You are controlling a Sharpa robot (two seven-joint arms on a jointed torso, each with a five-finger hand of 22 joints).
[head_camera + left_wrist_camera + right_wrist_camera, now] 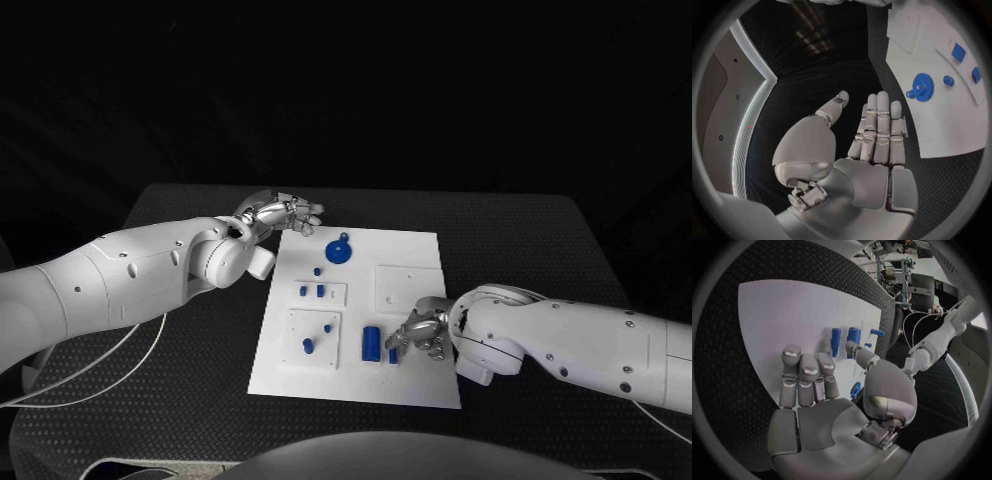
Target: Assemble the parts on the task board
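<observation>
Right now the task board (pixel 411 255) lies mid-frame on the bench (pixel 188 205). Left hand (pixel 284 214), fingers apart and empty, hovers at its upper-left corner near the blue gear (pixel 339 250). Right hand (pixel 420 328), likewise empty, hangs beside the blue cylinder (pixel 371 343); a careless reach could roll it away.

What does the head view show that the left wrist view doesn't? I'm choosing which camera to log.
Head view alone: the right hand over the board's near right part, by a blue cylinder, and two small blue pegs in a raised block. Left wrist view alone: the left hand's palm side, fingers straight and apart, holding nothing. Both: the white board, the blue gear, and the left hand past the board's far left corner.
</observation>
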